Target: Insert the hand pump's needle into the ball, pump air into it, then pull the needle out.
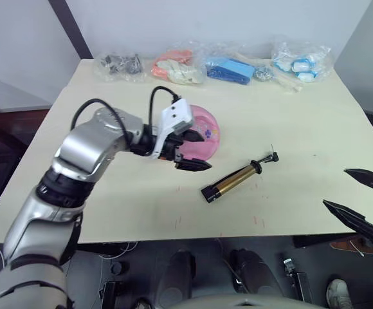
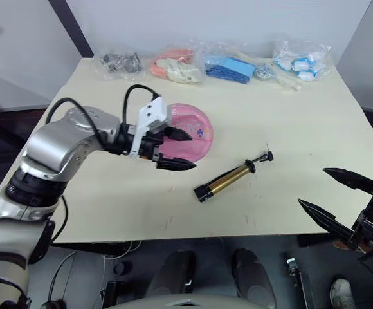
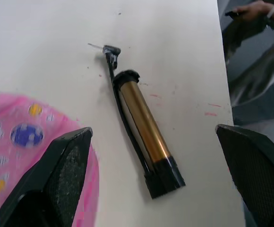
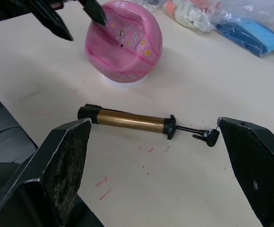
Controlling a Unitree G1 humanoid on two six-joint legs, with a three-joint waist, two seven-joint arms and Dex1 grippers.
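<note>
While both end effectors gape empty, the hand pump (image 1: 233,181) lies near the seemingly dented ball (image 4: 123,41)

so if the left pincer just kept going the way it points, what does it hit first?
Probably the hand pump: it lies dead ahead between the open left pincer's fingers in the left wrist view, with bare table around it. The ball sits off to one side. Depth is unclear.
</note>
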